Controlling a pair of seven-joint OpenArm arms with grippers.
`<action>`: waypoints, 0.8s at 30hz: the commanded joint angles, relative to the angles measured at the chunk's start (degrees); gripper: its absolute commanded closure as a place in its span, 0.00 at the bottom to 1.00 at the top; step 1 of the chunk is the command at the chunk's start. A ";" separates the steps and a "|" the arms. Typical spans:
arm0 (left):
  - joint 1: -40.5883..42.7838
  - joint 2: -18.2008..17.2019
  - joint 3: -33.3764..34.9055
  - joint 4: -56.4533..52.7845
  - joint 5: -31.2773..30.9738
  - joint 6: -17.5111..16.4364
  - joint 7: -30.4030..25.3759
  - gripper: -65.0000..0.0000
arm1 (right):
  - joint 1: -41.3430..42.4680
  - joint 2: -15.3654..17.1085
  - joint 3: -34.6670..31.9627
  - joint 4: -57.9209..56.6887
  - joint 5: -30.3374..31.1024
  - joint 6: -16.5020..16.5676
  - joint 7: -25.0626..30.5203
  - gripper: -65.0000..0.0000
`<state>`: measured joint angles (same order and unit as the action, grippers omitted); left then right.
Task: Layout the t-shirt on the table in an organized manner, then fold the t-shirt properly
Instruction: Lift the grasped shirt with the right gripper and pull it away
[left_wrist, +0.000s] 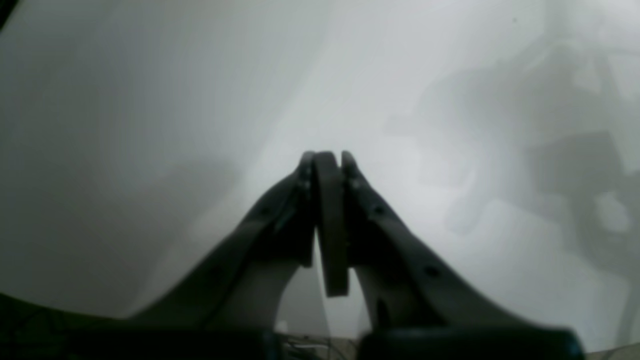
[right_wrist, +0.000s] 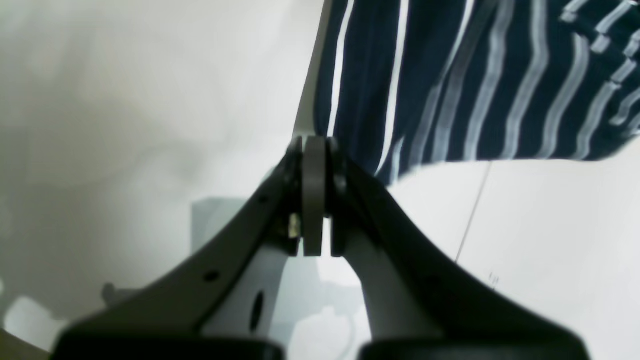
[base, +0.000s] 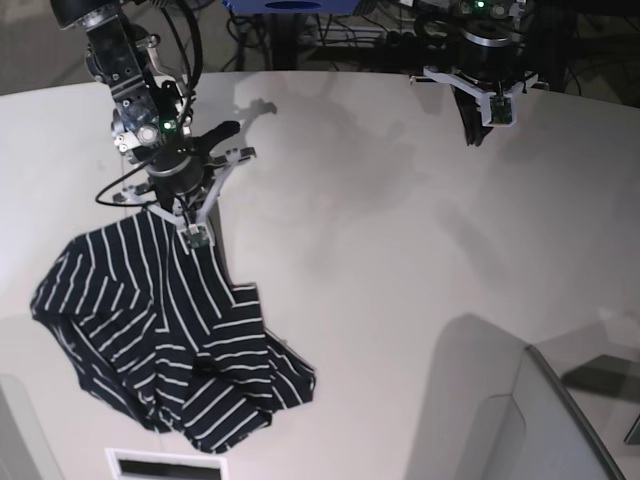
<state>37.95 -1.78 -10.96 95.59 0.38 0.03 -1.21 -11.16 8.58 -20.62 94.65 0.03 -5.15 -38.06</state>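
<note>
Soft, limp t-shirt (base: 170, 330) lies crumpled at the table's (base: 400, 260) near left.
Right gripper (right_wrist: 316, 142) pressed together on its edge, holding it; left gripper (left_wrist: 327, 157) shut, empty; a hem corner looks easiest to grab.

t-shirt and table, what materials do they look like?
The t-shirt: soft knit cloth, matte navy-black with thin white stripes; it drapes and bunches in loose folds, likely cotton jersey, though the fibre cannot be told. The table: hard, smooth, white to pale grey with a slight sheen; it carries soft shadows and a thin seam line, probably laminate or coated board.
</note>
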 joint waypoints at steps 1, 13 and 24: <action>-0.11 -0.20 -0.16 0.80 0.10 0.36 -1.47 1.00 | -0.14 0.43 0.09 1.22 -0.16 -0.08 1.18 1.00; -4.15 -0.11 -5.70 0.89 0.19 0.36 5.92 1.00 | -7.96 7.11 0.80 0.87 0.01 0.00 1.18 1.00; -6.17 0.07 -3.50 0.63 -0.34 0.27 6.00 1.00 | -13.77 10.01 -4.21 2.27 0.01 3.70 3.91 1.00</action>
<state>31.94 -1.63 -14.55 95.44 0.08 0.30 6.31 -24.91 18.74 -24.82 95.74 -0.23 -1.65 -34.81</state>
